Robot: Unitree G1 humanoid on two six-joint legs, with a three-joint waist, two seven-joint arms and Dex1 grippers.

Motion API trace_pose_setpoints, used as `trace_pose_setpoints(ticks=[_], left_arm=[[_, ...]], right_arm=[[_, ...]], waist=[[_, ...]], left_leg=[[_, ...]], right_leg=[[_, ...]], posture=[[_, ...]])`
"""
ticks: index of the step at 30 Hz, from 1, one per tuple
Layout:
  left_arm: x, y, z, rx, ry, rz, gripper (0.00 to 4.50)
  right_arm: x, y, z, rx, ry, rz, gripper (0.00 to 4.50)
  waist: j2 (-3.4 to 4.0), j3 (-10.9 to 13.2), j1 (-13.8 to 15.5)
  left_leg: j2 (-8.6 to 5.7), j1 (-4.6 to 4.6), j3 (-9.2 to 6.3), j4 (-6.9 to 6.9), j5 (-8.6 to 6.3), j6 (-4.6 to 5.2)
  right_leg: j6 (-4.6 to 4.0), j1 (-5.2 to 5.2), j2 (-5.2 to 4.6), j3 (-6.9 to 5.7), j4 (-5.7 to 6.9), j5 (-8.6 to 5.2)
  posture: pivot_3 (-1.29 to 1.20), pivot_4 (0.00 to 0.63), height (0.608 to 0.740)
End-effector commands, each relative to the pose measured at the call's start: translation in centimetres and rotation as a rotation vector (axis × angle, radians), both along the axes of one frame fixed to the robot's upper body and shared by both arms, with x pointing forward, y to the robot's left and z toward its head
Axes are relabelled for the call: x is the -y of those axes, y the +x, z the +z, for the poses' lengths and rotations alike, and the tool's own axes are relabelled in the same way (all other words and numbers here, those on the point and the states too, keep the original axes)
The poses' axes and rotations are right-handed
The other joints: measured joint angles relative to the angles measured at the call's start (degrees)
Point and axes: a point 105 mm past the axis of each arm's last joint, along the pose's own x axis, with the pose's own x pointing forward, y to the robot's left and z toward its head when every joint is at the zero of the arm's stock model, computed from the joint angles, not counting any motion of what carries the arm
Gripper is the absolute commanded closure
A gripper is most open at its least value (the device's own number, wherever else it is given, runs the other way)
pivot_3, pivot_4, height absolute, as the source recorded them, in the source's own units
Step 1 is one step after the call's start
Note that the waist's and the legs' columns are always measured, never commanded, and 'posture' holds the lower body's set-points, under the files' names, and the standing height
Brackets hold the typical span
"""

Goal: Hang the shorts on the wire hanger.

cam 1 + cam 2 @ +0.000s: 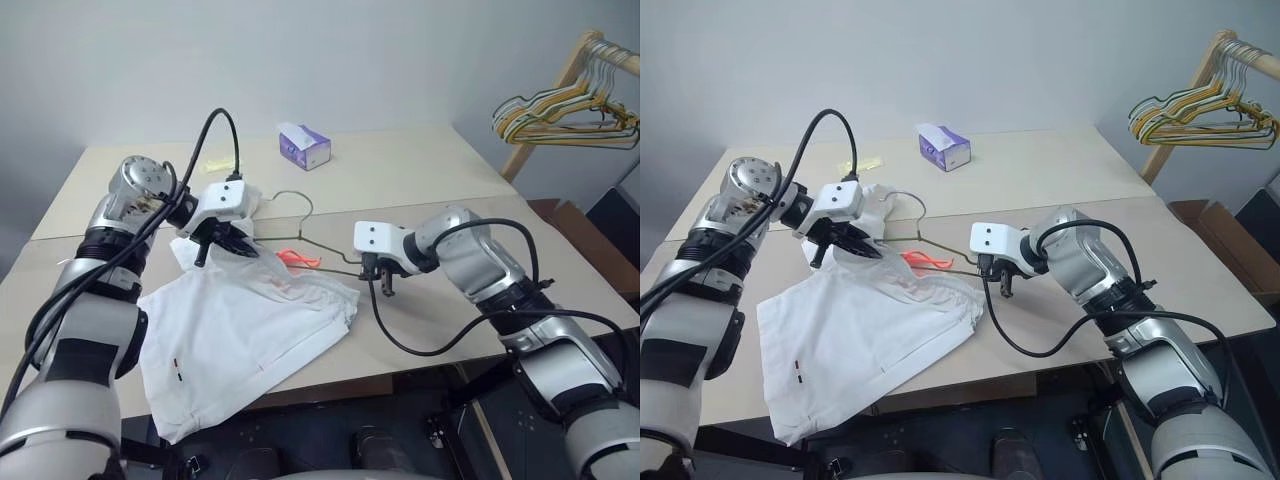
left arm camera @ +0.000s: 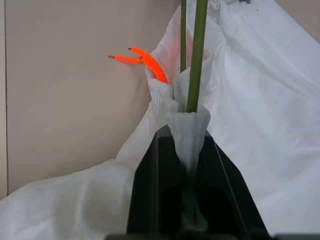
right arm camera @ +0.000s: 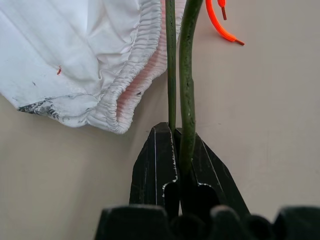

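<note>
On the table [image 1: 420,180], the left gripper [image 1: 232,241] pinches the shorts [image 1: 240,330] and wire hanger [image 1: 300,225]; the right gripper [image 1: 385,285] clamps the hanger's end. Best keep it steady while feeding cloth along.

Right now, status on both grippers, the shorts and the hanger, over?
Left gripper shut on the shorts at the waistband. Right gripper shut on the hanger. Shorts lying on the table, not hung. Nothing blocking.
</note>
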Motion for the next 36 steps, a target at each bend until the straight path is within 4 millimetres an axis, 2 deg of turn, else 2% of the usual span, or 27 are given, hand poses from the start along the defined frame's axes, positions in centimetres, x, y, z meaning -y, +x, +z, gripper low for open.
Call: trace_pose_setpoints(ticks=[1,4,5,6,9,12,15,17,19,21,24,28,32,36], left_arm=[[0.1,0.8,1.9,0.11,0.001,0.001,4.49],[-0.3,1.1,1.9,0.15,0.023,0.014,4.49],[-0.5,1.5,2.2,0.181,0.021,0.038,4.49],[-0.6,1.8,2.4,0.203,0.02,0.056,4.49],[-1.1,2.2,2.9,0.247,0.031,0.085,4.49],[-2.2,2.6,3.3,0.28,0.043,0.129,4.49],[-2.6,2.7,3.5,0.284,0.036,0.146,4.49],[-2.8,2.8,3.8,0.295,0.021,0.163,4.49],[-2.7,3.0,4.3,0.306,-0.001,0.176,4.49],[-2.7,3.1,4.7,0.321,-0.012,0.185,4.49],[-2.8,3.2,5.3,0.335,-0.02,0.19,4.49],[-3.0,3.2,5.8,0.345,-0.026,0.193,4.49],[-3.3,3.0,5.9,0.347,-0.026,0.191,4.49],[-3.5,2.9,5.9,0.35,-0.026,0.192,4.49]], right_arm=[[-1.3,-0.1,1.8,0.062,0.066,0.045,4.5],[-1.7,-0.1,2.2,0.097,0.12,0.049,4.5],[-1.2,0.4,2.4,0.136,0.111,0.02,4.5],[-0.8,0.8,2.5,0.165,0.102,-0.003,3.91],[0.3,1.7,3.6,0.196,0.143,-0.089,3.06],[3.2,2.6,6.6,0.286,0.211,-0.254,1.98],[4.7,1.8,8.4,0.274,0.309,-0.351,0.91],[5.7,0.8,8.9,0.215,0.386,-0.431,0.27],[6.0,-0.2,8.5,0.129,0.448,-0.476,0.27],[5.5,-1.2,7.0,0.024,0.511,-0.523,0.27],[4.0,-2.2,4.2,-0.107,0.576,-0.584,0.27],[1.5,-2.4,0.9,-0.237,0.669,-0.663,0.27],[-0.4,-2.1,-0.3,-0.308,0.76,-0.7,0.27],[-1.8,-2.0,-1.4,-0.325,0.762,-0.673,0.27]], waist=[[0.0,0.0,0.0],[0.0,0.0,0.0],[0.0,0.0,0.0],[0.0,0.0,0.0],[0.0,0.0,-0.2],[0.01,0.0,-0.4],[0.01,0.0,-0.6],[0.01,0.0,-0.8],[0.0,0.0,-1.0],[-0.01,0.0,-1.1],[-0.02,0.0,-1.6],[0.01,0.0,-2.2],[0.01,0.0,-2.7],[0.01,0.0,-2.8]], left_leg=[[0.0,0.0,0.0,0.0,0.0,0.0],[0.0,0.01,0.0,0.0,0.0,0.0],[0.0,0.01,0.0,0.0,0.0,0.0],[0.0,0.01,0.0,0.0,0.0,0.0],[0.0,0.01,0.01,0.02,0.0,0.0],[0.0,-0.01,0.0,0.01,0.0,0.0],[0.0,-0.08,-0.01,0.0,-0.01,0.01],[0.0,-0.13,-0.02,0.0,-0.03,0.04],[0.02,-0.16,-0.05,0.0,-0.03,0.05],[0.01,-0.15,-0.04,0.0,-0.03,0.05],[0.01,-0.1,-0.02,0.02,-0.03,0.05],[-0.01,0.03,0.05,0.01,-0.03,0.05],[-0.02,0.06,0.02,0.03,-0.02,0.04],[-0.02,0.04,0.0,0.04,-0.03,0.04]], right_leg=[[0.0,0.0,0.0,0.0,0.0,0.0],[0.0,0.0,0.0,0.0,0.0,0.0],[0.0,0.0,0.0,0.0,0.0,0.0],[0.0,0.0,0.0,0.0,0.01,0.0],[0.0,-0.01,0.0,0.0,0.0,0.0],[0.0,-0.02,-0.01,0.0,0.01,0.01],[0.0,-0.05,-0.02,-0.03,-0.03,0.0],[0.0,-0.07,-0.02,-0.05,-0.05,0.0],[0.0,-0.07,-0.02,-0.08,-0.06,0.0],[0.0,-0.08,-0.03,-0.07,-0.04,0.0],[0.0,-0.07,-0.02,-0.03,-0.02,0.0],[0.0,-0.13,-0.03,0.08,0.02,0.0],[-0.02,-0.13,-0.03,0.11,0.1,0.02],[-0.01,-0.13,-0.04,0.12,0.08,0.03]], posture=[[-0.03,0.0,0.74],[-0.03,0.0,0.74],[-0.04,0.0,0.74],[-0.04,0.0,0.74],[-0.04,0.0,0.74],[-0.06,0.0,0.74],[-0.07,0.0,0.74],[-0.08,0.0,0.74],[-0.08,0.0,0.74],[-0.08,0.0,0.74],[-0.09,0.0,0.74],[-0.08,0.0,0.74],[-0.07,0.0,0.74],[-0.06,0.0,0.74]])
